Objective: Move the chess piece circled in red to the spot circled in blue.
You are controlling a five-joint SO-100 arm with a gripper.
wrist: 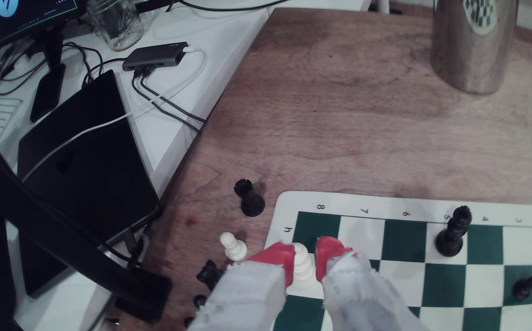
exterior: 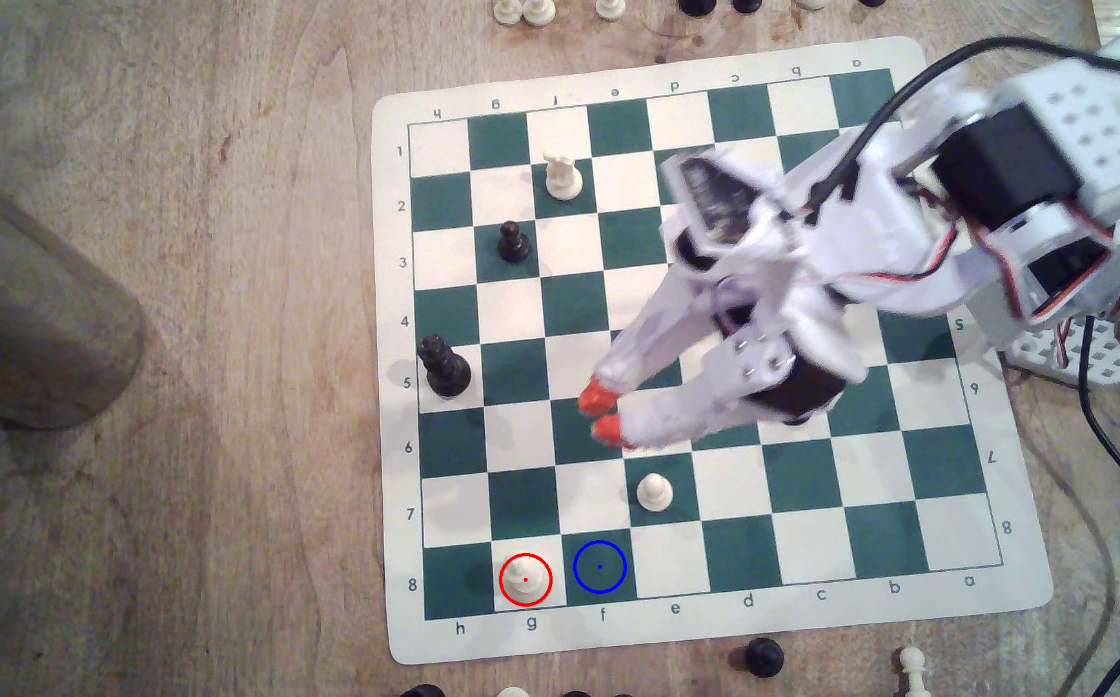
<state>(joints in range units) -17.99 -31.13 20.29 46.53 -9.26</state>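
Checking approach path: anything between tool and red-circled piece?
Exterior view: bare board squares between the tool and the red-circled piece; the white pawn sits off that line.

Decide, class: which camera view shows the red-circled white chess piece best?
The exterior view: the chess piece stands unobstructed on g8 beside the blue-circled spot. In the wrist view the piece appears between the gripper fingertips, partly hidden.

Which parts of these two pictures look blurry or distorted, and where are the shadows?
In the exterior view the arm and gripper are smeared by motion blur, while the chess board and the red-circled white piece stay sharp; pieces cast soft, faint shadows. In the wrist view the grey fingers are soft and out of focus up close, and the board edge bows from lens distortion.
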